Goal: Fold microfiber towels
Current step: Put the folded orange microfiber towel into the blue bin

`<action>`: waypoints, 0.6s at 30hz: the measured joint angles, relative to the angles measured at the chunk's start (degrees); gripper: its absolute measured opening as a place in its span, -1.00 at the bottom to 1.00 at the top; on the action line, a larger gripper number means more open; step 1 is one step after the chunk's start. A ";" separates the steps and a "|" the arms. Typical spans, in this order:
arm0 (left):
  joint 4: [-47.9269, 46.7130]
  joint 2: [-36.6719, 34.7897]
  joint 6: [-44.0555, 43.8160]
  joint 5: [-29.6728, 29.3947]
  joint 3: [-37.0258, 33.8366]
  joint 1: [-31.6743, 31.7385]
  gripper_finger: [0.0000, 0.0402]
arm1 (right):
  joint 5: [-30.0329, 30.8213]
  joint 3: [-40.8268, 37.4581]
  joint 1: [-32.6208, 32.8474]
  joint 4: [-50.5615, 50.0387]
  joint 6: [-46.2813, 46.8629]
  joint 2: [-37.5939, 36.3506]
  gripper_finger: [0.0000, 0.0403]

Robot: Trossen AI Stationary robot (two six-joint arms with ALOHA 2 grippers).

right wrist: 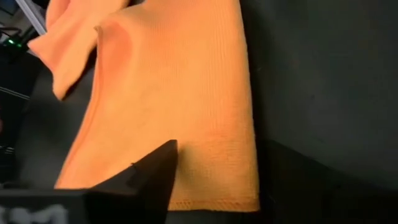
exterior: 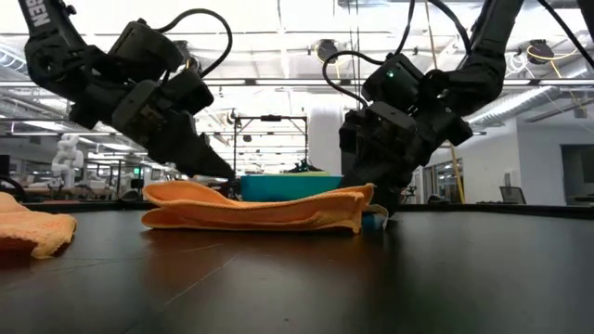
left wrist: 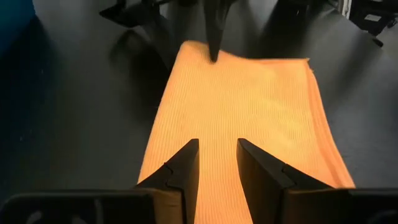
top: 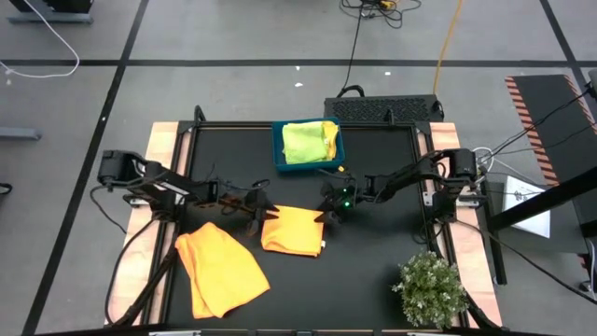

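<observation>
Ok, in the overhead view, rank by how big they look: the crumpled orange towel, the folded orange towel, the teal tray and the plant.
1. crumpled orange towel
2. plant
3. teal tray
4. folded orange towel

I'm working in a robotics lab or industrial test hall: beyond my black table [exterior: 371,278] the low view shows a large open room with strip lights and exposed ceiling ducts [exterior: 520,107]. Cables [top: 373,11] trail across the taped grey floor [top: 233,37], and other equipment stands in the background [exterior: 269,139].
</observation>
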 joint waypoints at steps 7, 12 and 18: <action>-0.04 0.00 0.75 0.02 1.80 0.17 -0.46 | 0.25 -0.09 0.00 -0.30 -3.13 0.00 -0.51; -0.20 1.72 2.77 0.17 2.88 0.68 -0.38 | 0.00 -0.20 0.07 0.76 -6.20 0.07 -0.95; -0.42 4.04 0.28 1.35 4.32 3.19 -0.02 | 0.68 -0.17 1.25 1.79 -11.17 0.04 -0.96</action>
